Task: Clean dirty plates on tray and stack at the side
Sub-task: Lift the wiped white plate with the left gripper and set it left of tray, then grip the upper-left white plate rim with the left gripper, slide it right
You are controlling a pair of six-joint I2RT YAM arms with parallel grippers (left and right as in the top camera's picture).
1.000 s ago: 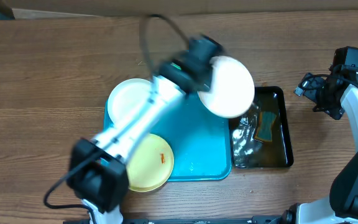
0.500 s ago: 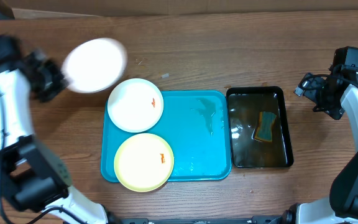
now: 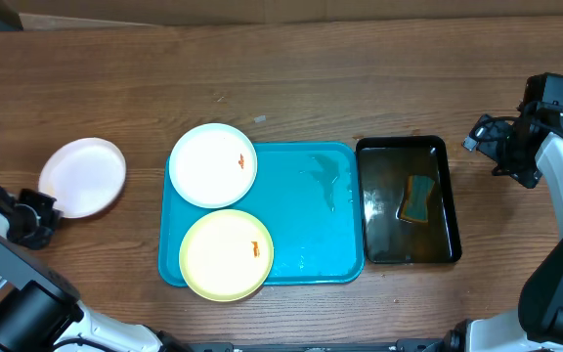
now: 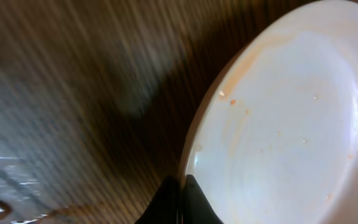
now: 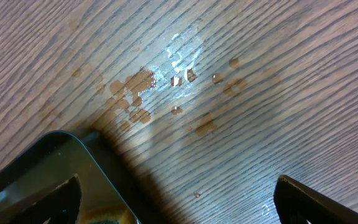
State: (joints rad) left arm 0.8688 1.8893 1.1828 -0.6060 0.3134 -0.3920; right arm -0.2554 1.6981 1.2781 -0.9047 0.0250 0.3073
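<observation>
A white plate [image 3: 82, 176] lies low over the bare table left of the turquoise tray [image 3: 311, 235]. My left gripper [image 3: 39, 215] is shut on its near-left rim. In the left wrist view the plate [image 4: 284, 130] fills the right side, wet with faint orange streaks, and the fingers [image 4: 180, 198] pinch its edge. On the tray sit a second white plate [image 3: 213, 164] and a pale yellow plate [image 3: 227, 254], each with an orange smear. My right gripper [image 3: 501, 149] is open and empty right of the tray; its wrist view shows the fingers [image 5: 179, 202] wide apart over wet wood.
A black tray of water [image 3: 445, 196] with a sponge [image 3: 419, 198] stands just right of the turquoise tray; its corner [image 5: 55, 174] shows in the right wrist view. Water drops [image 5: 173, 74] lie on the wood there. A cardboard edge [image 3: 262, 12] runs along the back.
My left arm swung the white plate from above the black water tray across to the far left and lowered it beside the turquoise tray. The right arm has not moved.
</observation>
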